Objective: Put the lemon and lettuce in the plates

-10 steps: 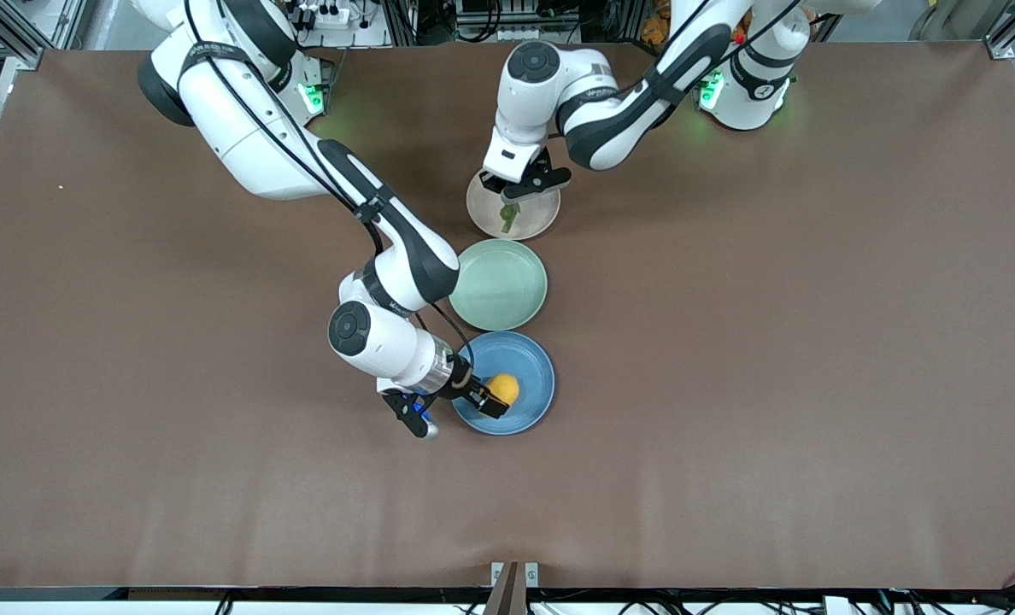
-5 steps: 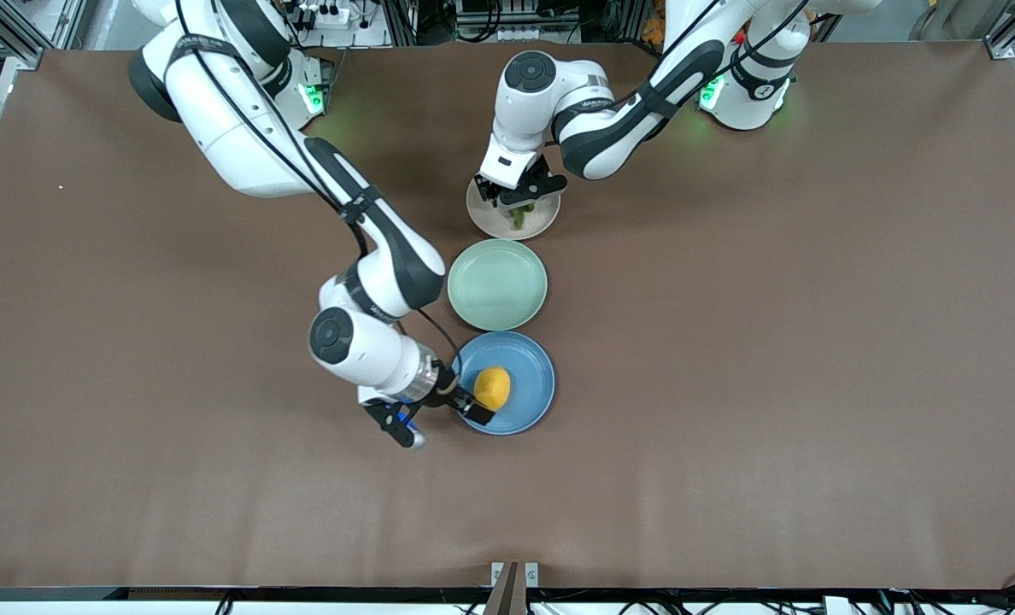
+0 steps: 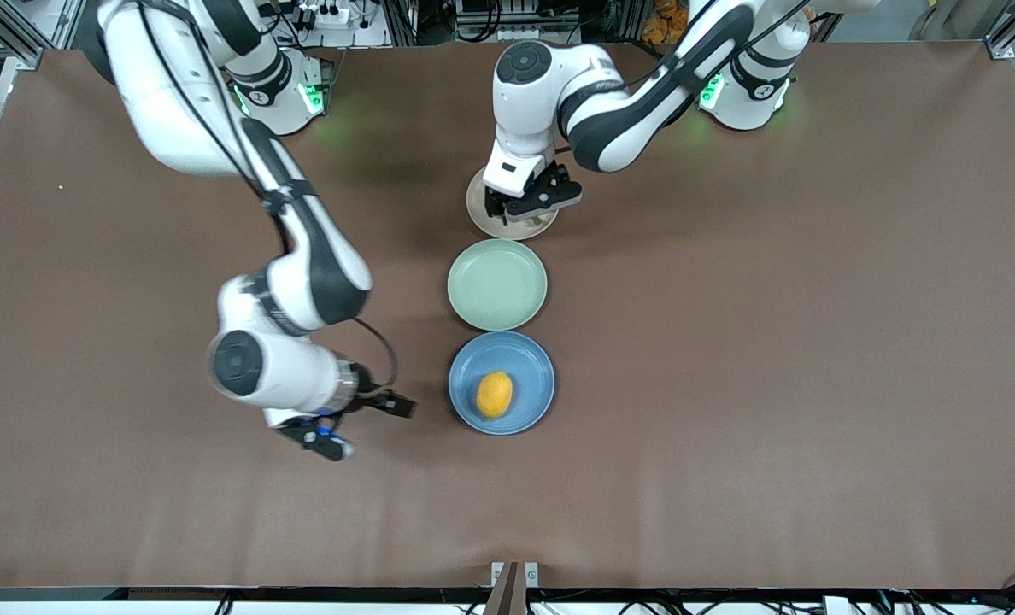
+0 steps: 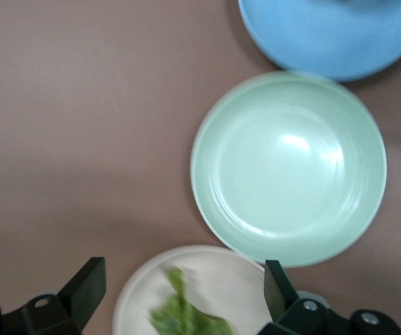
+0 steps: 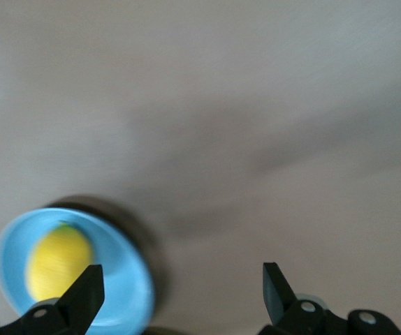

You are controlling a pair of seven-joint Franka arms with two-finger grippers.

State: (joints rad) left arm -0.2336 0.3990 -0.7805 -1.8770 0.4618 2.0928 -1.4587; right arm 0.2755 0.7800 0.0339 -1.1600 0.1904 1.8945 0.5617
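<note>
The lemon (image 3: 494,394) lies in the blue plate (image 3: 531,374), which is nearest the front camera. My right gripper (image 3: 369,424) is open and empty, beside that plate toward the right arm's end of the table. The right wrist view shows the lemon (image 5: 56,269) in the blue plate (image 5: 127,283), off to one side of my right gripper (image 5: 179,283). My left gripper (image 3: 525,202) is open over the beige plate (image 3: 477,213). In the left wrist view the lettuce (image 4: 181,315) lies in the beige plate (image 4: 239,283), between the open fingers of my left gripper (image 4: 183,280).
An empty pale green plate (image 3: 497,284) sits between the beige plate and the blue plate; it also shows in the left wrist view (image 4: 288,167). The brown table (image 3: 772,342) spreads wide on all sides of the three plates.
My right gripper let go of the lemon in the blue plate and drew back toward the right arm's end. My left gripper let go of the lettuce in the beige plate and rose.
</note>
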